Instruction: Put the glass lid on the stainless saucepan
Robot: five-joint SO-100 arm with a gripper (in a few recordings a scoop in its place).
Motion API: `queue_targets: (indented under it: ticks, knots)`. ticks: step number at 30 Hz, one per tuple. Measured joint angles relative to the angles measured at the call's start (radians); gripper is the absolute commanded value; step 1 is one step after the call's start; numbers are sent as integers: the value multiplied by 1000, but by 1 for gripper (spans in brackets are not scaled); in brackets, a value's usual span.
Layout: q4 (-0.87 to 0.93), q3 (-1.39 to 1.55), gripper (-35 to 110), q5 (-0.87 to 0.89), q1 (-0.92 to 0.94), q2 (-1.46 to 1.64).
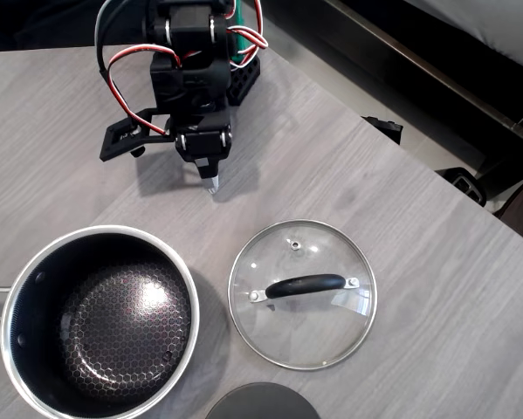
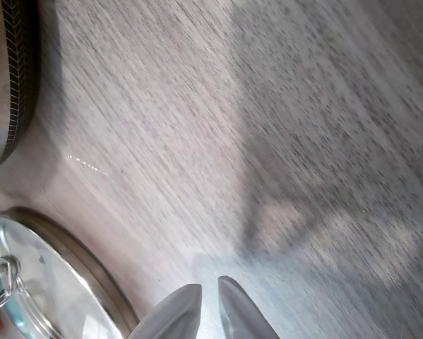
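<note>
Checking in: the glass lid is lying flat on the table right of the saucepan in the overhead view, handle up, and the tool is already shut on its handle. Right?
Not quite. The glass lid does lie flat on the table, right of the stainless saucepan, handle up, but the tool holds nothing. The overhead view shows it nearly closed above bare table, well short of the lid.

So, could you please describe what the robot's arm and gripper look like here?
The arm is built of black blocky parts, with red, white and black cables looping over its top and a green piece behind. The gripper has black housing narrowing to pale grey-white jaws, which in the wrist view are two smooth pointed tips.
</note>
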Motion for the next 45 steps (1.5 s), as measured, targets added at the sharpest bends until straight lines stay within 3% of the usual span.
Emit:
queue_targets:
  ticks: [45]
  knots:
    - [0,0,0,0,-52,0]
